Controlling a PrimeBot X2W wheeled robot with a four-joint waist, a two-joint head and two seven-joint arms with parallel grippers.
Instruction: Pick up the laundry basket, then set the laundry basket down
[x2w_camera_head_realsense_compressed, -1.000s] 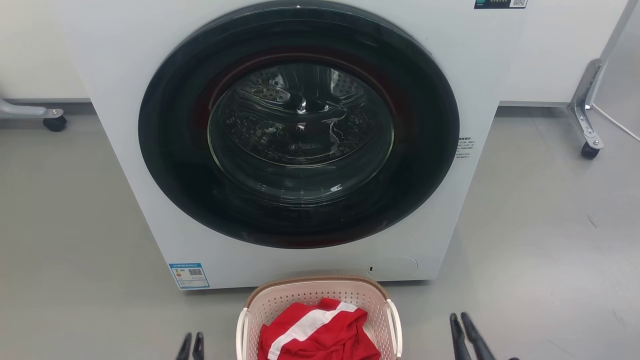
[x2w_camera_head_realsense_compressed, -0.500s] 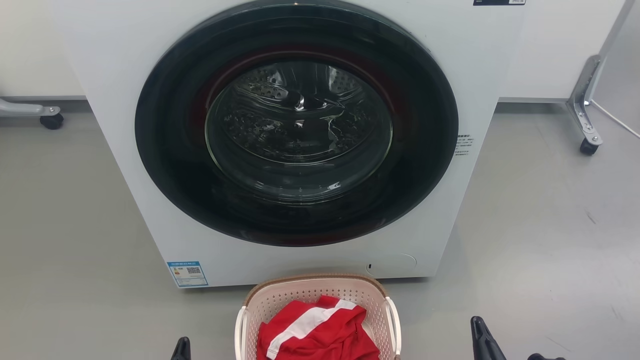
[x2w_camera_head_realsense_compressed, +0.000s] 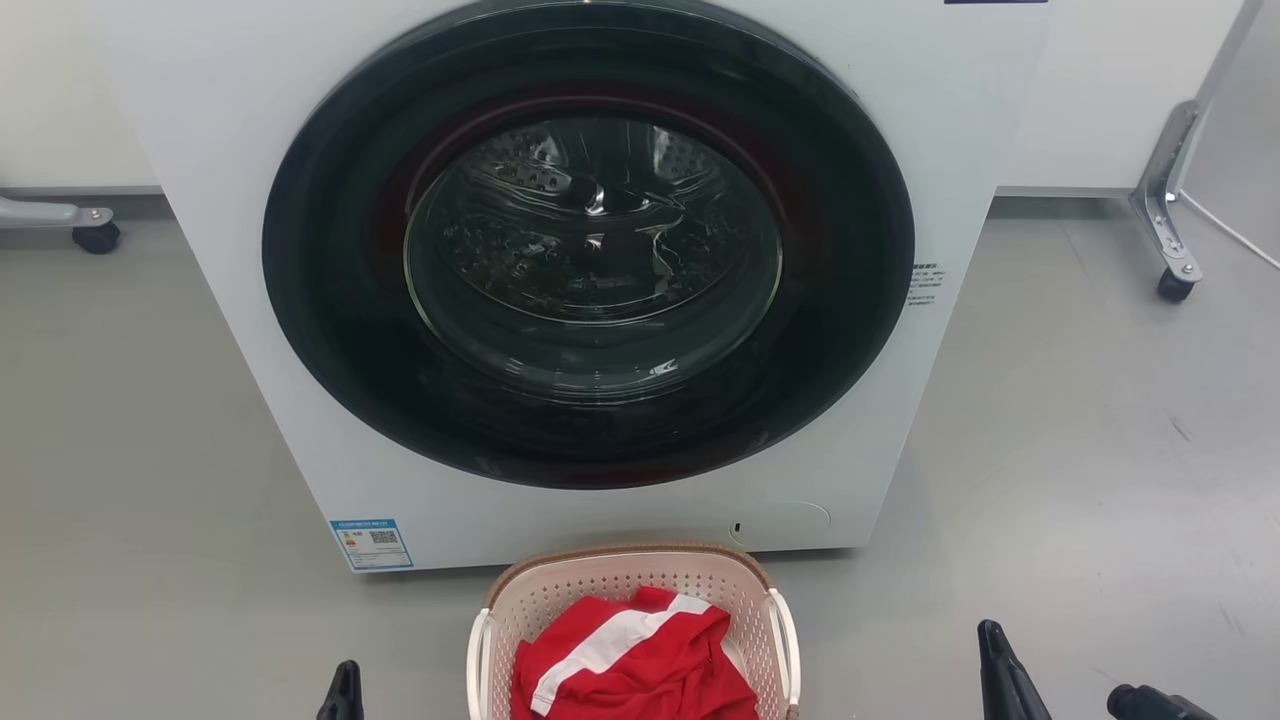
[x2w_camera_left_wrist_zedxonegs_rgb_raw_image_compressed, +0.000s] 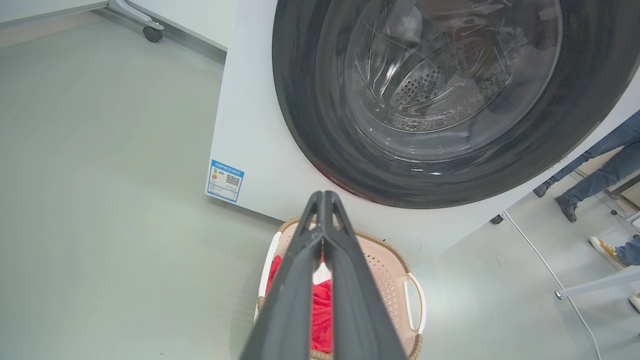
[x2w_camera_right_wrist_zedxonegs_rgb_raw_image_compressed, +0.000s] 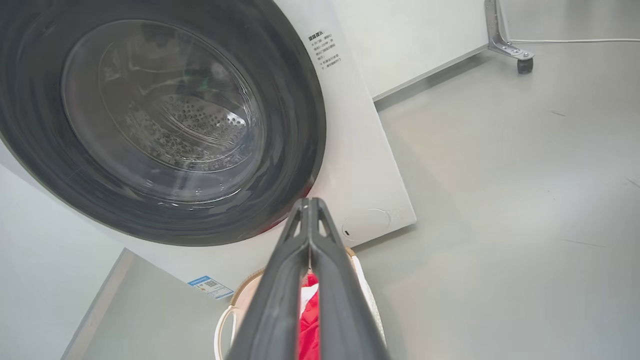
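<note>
The laundry basket (x2w_camera_head_realsense_compressed: 625, 556) stands on the floor just in front of the washing machine, at the bottom centre of the head view. It is pale pink and perforated, with a brown rim and white side handles, and holds a red garment (x2w_camera_head_realsense_compressed: 640, 660) with a white stripe. My left gripper (x2w_camera_head_realsense_compressed: 347, 675) is left of the basket and clear of it. Well off to the right is my right gripper (x2w_camera_head_realsense_compressed: 992, 640). In the left wrist view my left gripper (x2w_camera_left_wrist_zedxonegs_rgb_raw_image_compressed: 324, 197) is shut and empty. My right gripper (x2w_camera_right_wrist_zedxonegs_rgb_raw_image_compressed: 310, 205) is likewise shut and empty.
A white front-loading washing machine (x2w_camera_head_realsense_compressed: 250, 300) with a closed dark glass door rises right behind the basket. Wheeled metal frame legs (x2w_camera_head_realsense_compressed: 1165, 230) stand at the back right and back left (x2w_camera_head_realsense_compressed: 85, 228). A person's legs (x2w_camera_left_wrist_zedxonegs_rgb_raw_image_compressed: 595, 160) and a floor cable (x2w_camera_left_wrist_zedxonegs_rgb_raw_image_compressed: 540, 260) are off to one side.
Both grippers have moved outward from the basket, the right one more. The head camera has shifted slightly. The basket has not moved.
</note>
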